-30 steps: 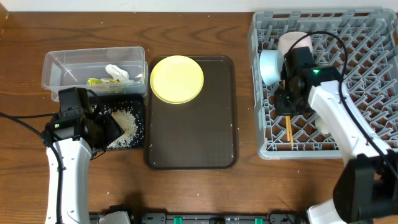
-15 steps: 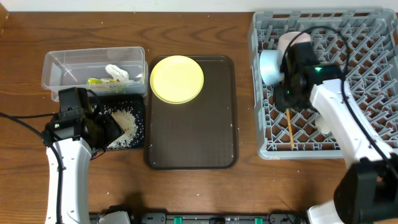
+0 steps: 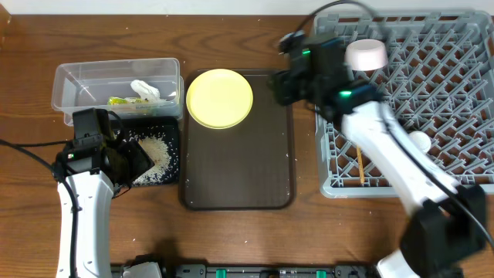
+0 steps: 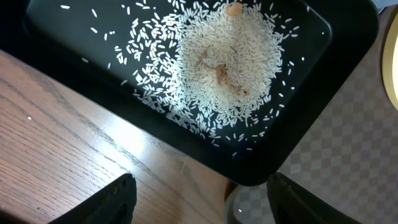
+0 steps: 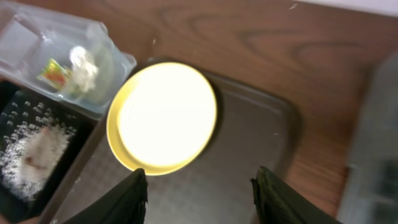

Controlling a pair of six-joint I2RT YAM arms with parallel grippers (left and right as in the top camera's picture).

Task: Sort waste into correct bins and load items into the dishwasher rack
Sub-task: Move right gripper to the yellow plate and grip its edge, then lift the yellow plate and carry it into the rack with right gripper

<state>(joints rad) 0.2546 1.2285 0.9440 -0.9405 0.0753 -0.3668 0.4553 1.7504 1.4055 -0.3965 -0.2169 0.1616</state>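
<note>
Waste is seen in two bins at the table's left. The clear tub [image 3: 85,81] holds one crumpled white tissue [image 3: 144,90] and one green-and-orange wrapper [image 3: 118,100], lying side by side by its near wall. The black tray [image 3: 171,174], set against the tub's near side, holds the rice grains [image 4: 227,62], heaped in one pile with strays scattered round it. One yellow plate [image 3: 220,98] lies flat in the far left corner of the one brown serving tray [image 3: 239,170]. The one grey rack [image 3: 448,77], at the right, holds two bowls near its far left corner, one now hidden by the right arm. Chopsticks [image 3: 360,166] lie near its front left corner, their number not to be told. One small pale round item [image 3: 419,141] is also seen there, too small to be identified.

The left gripper [image 4: 205,199] is held over the black tray's edge, fingers spread wide, nothing gripped. The right gripper [image 5: 202,199] is held over the brown serving tray's far right part, beside the plate, fingers wide apart, nothing held.

Brownish bits in the rice pile and a small tan round thing at the pile's edge are shown most clearly by the left wrist view. The rack's contents are shown only overhead; in the right wrist view the rack is a blurred grey strip at the right edge. Tub, plate and rice are taken in together by the right wrist view, the wrapper and tissue seen through the tub's clear wall.
</note>
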